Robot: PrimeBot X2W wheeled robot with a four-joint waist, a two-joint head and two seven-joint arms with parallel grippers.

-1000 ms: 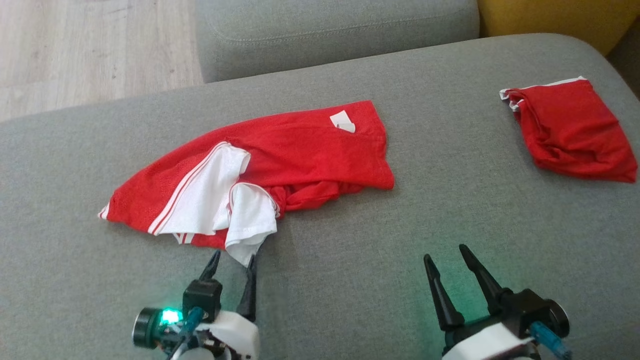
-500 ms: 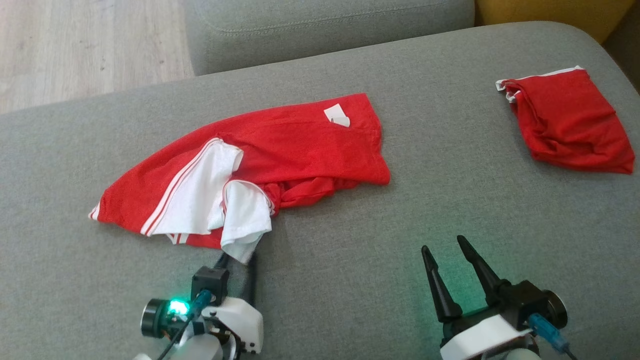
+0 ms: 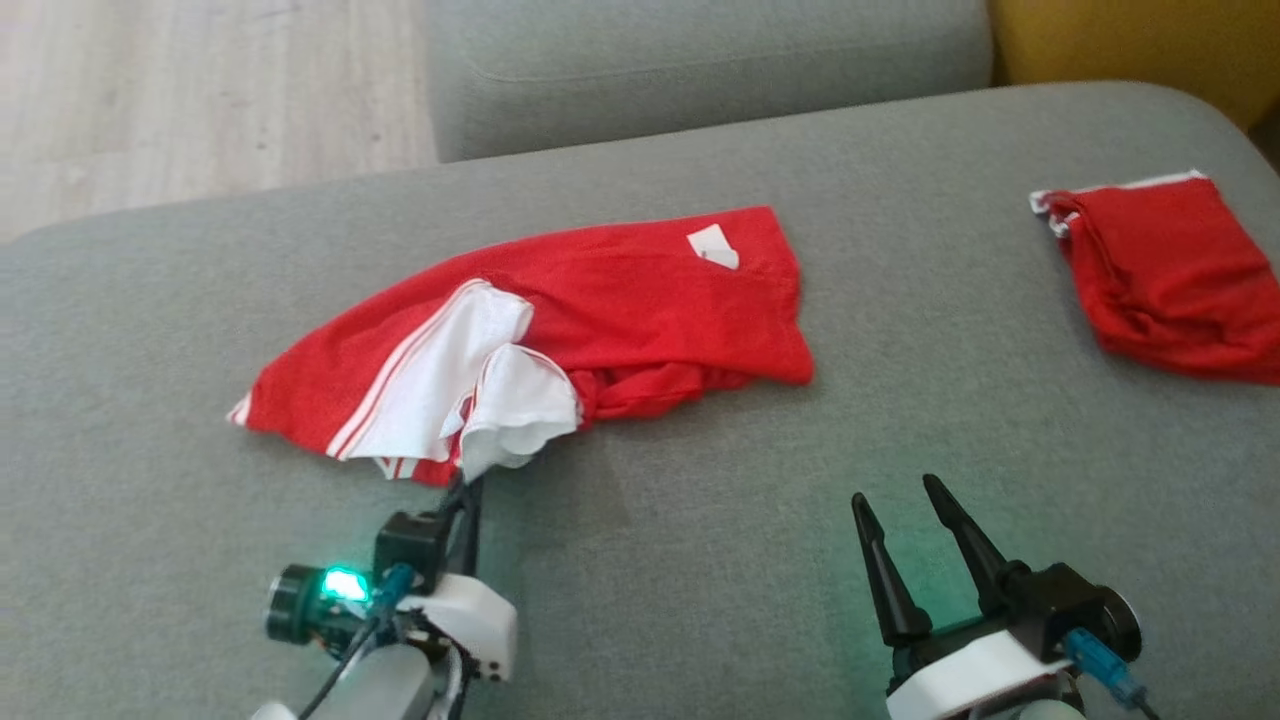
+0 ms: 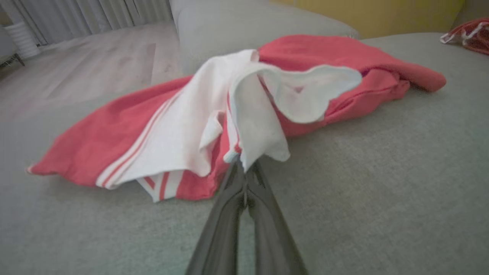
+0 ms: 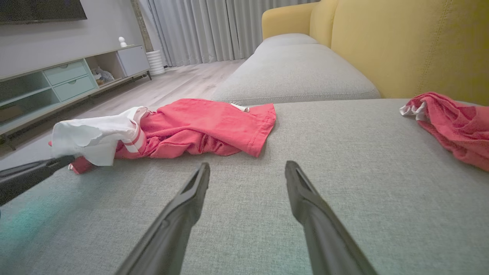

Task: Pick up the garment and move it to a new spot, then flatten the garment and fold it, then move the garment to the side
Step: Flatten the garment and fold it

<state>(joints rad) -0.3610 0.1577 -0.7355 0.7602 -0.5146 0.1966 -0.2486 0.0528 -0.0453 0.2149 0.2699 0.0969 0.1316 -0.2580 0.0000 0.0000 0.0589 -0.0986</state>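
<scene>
A red garment (image 3: 640, 300) with white striped sleeves lies crumpled across the grey sofa seat (image 3: 700, 540). Its near white sleeve (image 3: 515, 410) is bunched up and raised off the cushion. My left gripper (image 3: 465, 487) is shut on that sleeve's lower edge; the left wrist view has the two fingers pressed together at the gripper (image 4: 242, 166) under the white sleeve (image 4: 252, 126). My right gripper (image 3: 892, 492) stands open above bare cushion, right of the garment and apart from it. Between its spread fingers (image 5: 195, 187) the garment (image 5: 198, 122) lies further off.
A second red cloth (image 3: 1170, 280) sits bunched at the seat's far right, near the yellow backrest (image 5: 401, 46). Another grey cushion (image 3: 700, 70) lies beyond the garment, with wooden floor (image 3: 200, 100) at the far left. Bare seat spans the space between the two cloths.
My left gripper has closed on the white sleeve's edge, and the sleeve has bunched up and risen. The right gripper has stayed open. The head camera has shifted slightly.
</scene>
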